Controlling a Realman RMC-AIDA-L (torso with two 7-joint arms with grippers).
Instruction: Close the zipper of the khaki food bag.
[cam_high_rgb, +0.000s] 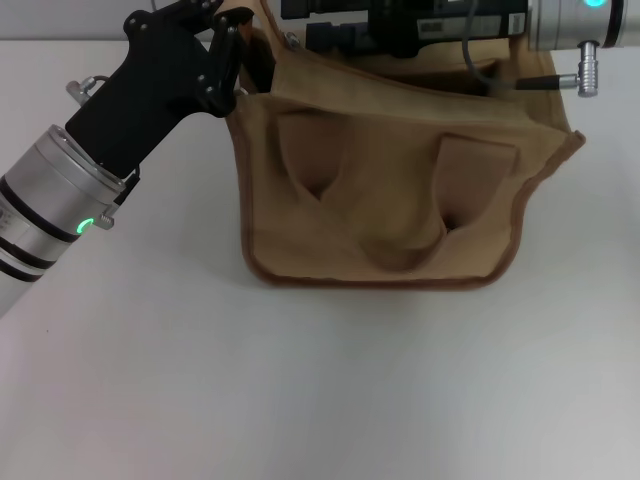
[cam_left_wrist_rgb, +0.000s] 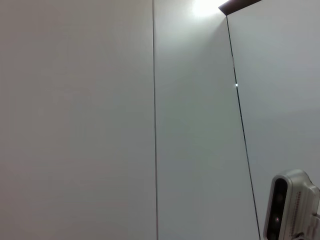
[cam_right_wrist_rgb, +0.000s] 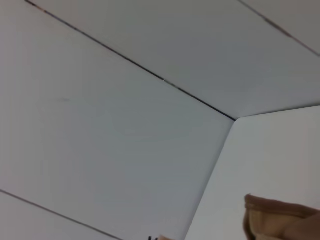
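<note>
The khaki food bag (cam_high_rgb: 390, 190) lies on the white table in the head view, a tan canvas tote with brown piping and one wide strap handle hanging in a loop over its front. My left gripper (cam_high_rgb: 238, 62) comes in from the left and is shut on the bag's top left corner. My right arm lies across the bag's top edge from the right, with its gripper (cam_high_rgb: 300, 32) near that same corner. A small silver piece of the zipper (cam_high_rgb: 290, 42) shows there, and the arm hides the remainder of the zipper line. One corner of the bag (cam_right_wrist_rgb: 280, 220) appears in the right wrist view.
White table (cam_high_rgb: 320, 400) spreads in front of and to both sides of the bag. The left wrist view shows only pale wall panels and a grey camera unit (cam_left_wrist_rgb: 292, 210). The right wrist view is mostly wall.
</note>
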